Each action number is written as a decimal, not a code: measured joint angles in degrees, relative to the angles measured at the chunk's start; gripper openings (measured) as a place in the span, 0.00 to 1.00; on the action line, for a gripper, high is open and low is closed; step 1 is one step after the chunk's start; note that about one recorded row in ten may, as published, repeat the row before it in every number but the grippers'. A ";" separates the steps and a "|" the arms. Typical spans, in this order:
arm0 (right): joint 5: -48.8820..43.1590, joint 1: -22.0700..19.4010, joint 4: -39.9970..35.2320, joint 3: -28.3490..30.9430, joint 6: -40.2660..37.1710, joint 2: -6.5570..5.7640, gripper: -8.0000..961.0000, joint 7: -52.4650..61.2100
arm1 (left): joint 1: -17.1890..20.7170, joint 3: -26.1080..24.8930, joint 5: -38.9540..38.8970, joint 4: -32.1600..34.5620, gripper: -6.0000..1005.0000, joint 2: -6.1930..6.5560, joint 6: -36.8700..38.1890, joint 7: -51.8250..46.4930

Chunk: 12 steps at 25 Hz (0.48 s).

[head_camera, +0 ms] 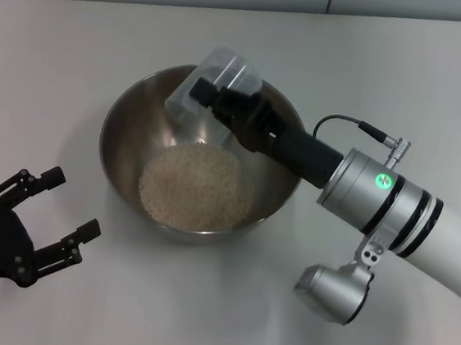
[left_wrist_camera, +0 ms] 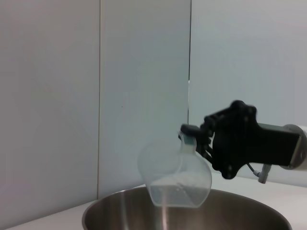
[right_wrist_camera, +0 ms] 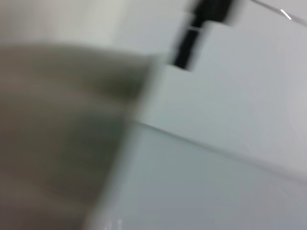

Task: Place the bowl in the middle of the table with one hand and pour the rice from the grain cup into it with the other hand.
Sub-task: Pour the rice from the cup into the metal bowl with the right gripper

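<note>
The big round steel bowl (head_camera: 126,141) sits mid-bench, rice (head_camera: 189,186) heaped inside; the right tool (head_camera: 209,98) grips the tipped clear plastic cup (head_camera: 215,84) at its 12 o'clock rim, nearly emptied; the left tool (head_camera: 57,216) waits agape at 8 o'clock.

The table (head_camera: 77,58) is flat, white and plain. One thing is sitting right on it: the bowl (head_camera: 122,141), big, round and shiny, made of metal. The bowl is sitting near the middle of the table and it is standing upright. White table is showing all around the bowl. The rice (head_camera: 189,186) is lying as a pale heap in the bottom of the bowl, so it is resting on the bowl and not on the table. In the left wrist view, the rim of the bowl is showing low down, with a pale wall (left_wrist_camera: 53,96) behind it.
</note>
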 joint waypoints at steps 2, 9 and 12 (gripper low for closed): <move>0.02 -0.78 1.20 2.24 -0.19 0.03 0.02 10.78 | 0.01 0.04 0.01 0.00 0.84 0.00 0.08 0.00; 0.07 -3.03 2.43 7.90 -0.31 0.08 0.02 48.84 | 0.12 0.14 0.01 0.00 0.84 0.00 0.27 0.00; 0.08 -3.38 1.75 8.39 0.05 0.08 0.02 63.28 | 0.06 0.27 0.00 0.00 0.84 0.00 0.34 0.00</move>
